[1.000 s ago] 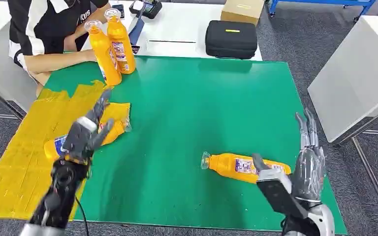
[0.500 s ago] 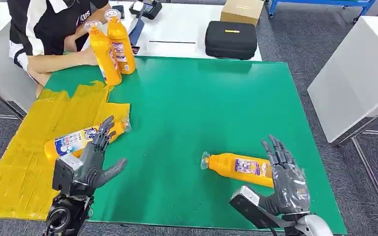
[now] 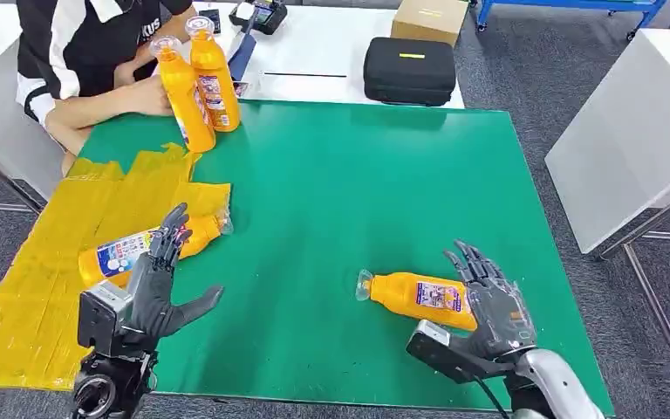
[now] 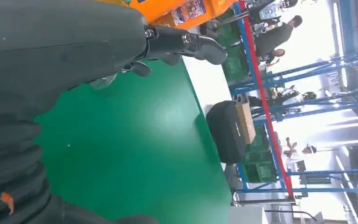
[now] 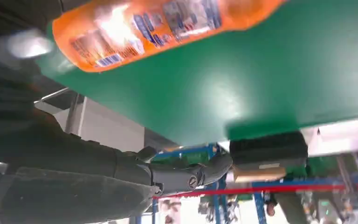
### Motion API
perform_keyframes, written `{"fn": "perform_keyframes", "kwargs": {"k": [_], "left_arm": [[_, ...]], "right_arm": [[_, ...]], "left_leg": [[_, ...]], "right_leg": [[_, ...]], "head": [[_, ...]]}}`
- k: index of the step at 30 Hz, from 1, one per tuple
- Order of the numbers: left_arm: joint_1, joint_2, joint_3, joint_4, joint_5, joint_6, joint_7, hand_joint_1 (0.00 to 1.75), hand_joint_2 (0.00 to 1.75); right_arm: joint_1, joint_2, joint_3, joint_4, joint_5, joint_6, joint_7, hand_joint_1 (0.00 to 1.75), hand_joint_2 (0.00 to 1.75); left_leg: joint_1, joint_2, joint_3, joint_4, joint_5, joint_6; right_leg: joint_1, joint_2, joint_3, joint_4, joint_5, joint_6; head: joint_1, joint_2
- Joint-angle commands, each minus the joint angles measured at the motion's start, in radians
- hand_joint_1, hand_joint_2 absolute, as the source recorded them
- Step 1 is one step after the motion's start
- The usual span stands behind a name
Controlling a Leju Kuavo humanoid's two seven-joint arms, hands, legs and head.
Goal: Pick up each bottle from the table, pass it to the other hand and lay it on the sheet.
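At the far left, a yellow sheet (image 3: 52, 288) covers the left part of the green worktop (image 3: 340, 192). An orange bottle (image 3: 140, 251) lies on its side on this sheet, its cap end pointing right toward the sheet's edge. The left hand (image 3: 159, 292) hovers near the near-left corner of the worktop, partly in front of that bottle, with its fingers (image 3: 170, 236) spread apart and the thumb stuck out to the right; it holds nothing. In the left wrist view the left hand's dark fingers (image 4: 186, 43) reach out over the green surface with an orange bottle body beyond them.

At the far-left corner, two upright orange bottles (image 3: 196, 83) stand side by side at the worktop's far edge, and a person (image 3: 87, 52) in a black and white top sits behind them with a hand (image 3: 144, 94) against the nearer one.

Beyond the far edge, a black case (image 3: 410, 70) and a cardboard box (image 3: 430, 17) rest on a white table.

On the near-right part of the worktop a second orange bottle (image 3: 414, 297) lies on its side, clear cap pointing left. The right hand (image 3: 495, 305) is at its base end, fingers (image 3: 471, 262) apart and fanned over the bottle's right end; whether they touch it cannot be told. The right wrist view shows this bottle (image 5: 158, 28) close above the grey thumb, not clasped.
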Motion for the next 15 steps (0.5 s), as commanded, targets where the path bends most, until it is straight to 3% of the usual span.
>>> {"fn": "perform_keyframes", "kwargs": {"k": [1, 9, 13, 15], "left_arm": [[0.023, -0.003, 0.036, -0.070, 0.030, -0.013, 0.005, 0.00, 1.75], [0.024, -0.017, 0.038, -0.075, 0.023, -0.006, 0.000, 0.00, 1.75], [0.017, -0.022, 0.042, -0.063, 0.026, 0.000, 0.002, 0.00, 1.75], [0.015, -0.024, 0.041, -0.055, 0.023, 0.004, 0.008, 0.00, 1.75]], "right_arm": [[-0.121, -0.037, 0.002, 0.258, -0.009, 0.034, -0.013, 0.00, 1.75], [-0.161, -0.057, -0.002, 0.365, -0.030, 0.082, -0.022, 0.00, 1.75], [-0.182, -0.051, -0.005, 0.429, -0.037, 0.093, -0.022, 0.00, 1.75], [-0.196, -0.043, -0.004, 0.468, -0.041, 0.095, -0.024, 0.00, 1.75]], "left_leg": [[0.001, 0.002, 0.007, 0.000, -0.003, 0.001], [0.001, 0.001, 0.012, 0.000, -0.006, 0.001], [0.001, 0.000, 0.005, -0.001, -0.002, 0.001], [0.001, 0.000, 0.012, 0.000, -0.005, 0.001]], "right_leg": [[0.002, 0.003, 0.007, -0.001, -0.002, -0.006], [0.002, 0.003, 0.011, -0.001, -0.004, -0.008], [0.001, 0.001, 0.005, -0.002, -0.001, -0.004], [0.002, 0.002, 0.012, -0.001, -0.004, -0.008]], "head": [[0.000, 0.000], [0.000, 0.000], [0.000, 0.000], [0.000, 0.000]]}}
